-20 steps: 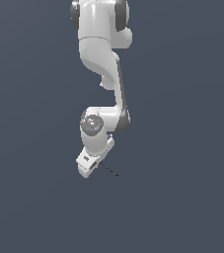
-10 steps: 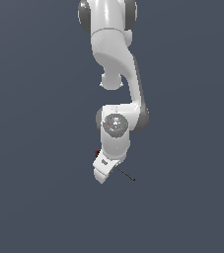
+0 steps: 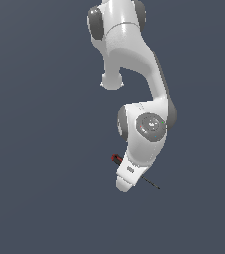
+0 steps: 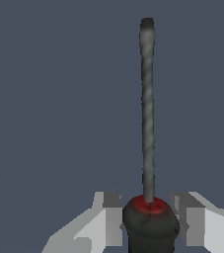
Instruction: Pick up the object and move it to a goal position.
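Observation:
The screwdriver has a red-and-black handle and a thin dark shaft. In the wrist view its handle sits between my two grey fingers, which press on both sides, and the shaft points straight up the picture. My gripper is shut on the handle. In the exterior view the white hand of my gripper covers the middle of the screwdriver. Only the red handle end and the shaft tip stick out on either side. The fingertips are hidden there.
A plain dark blue-grey surface fills both views. The white arm reaches down from the top of the exterior view. Nothing else shows.
The arm has swung toward the exterior view's right and slightly down, and the screwdriver has travelled with the gripper.

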`<state>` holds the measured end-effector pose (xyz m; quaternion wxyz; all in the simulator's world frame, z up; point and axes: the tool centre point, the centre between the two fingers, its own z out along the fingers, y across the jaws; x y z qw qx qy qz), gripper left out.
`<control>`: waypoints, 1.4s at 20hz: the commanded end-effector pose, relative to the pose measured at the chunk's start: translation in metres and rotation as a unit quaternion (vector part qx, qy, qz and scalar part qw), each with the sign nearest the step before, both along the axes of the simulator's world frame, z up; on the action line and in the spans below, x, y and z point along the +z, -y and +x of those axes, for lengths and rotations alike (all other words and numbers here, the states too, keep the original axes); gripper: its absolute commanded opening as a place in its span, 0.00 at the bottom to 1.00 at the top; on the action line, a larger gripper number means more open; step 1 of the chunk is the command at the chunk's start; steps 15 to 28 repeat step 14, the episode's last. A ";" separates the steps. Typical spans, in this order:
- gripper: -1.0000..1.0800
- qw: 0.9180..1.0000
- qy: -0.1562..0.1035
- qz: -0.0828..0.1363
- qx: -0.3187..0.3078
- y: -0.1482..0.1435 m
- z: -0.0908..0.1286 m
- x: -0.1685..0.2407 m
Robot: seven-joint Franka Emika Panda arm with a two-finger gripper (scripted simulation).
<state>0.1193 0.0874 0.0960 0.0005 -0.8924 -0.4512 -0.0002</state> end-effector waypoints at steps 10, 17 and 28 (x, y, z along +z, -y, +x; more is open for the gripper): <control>0.00 1.000 0.000 0.000 -0.001 -0.031 0.018 0.017; 0.00 1.000 0.000 0.000 -0.001 -0.033 0.019 0.018; 0.00 1.000 0.000 0.000 -0.001 -0.033 0.019 0.018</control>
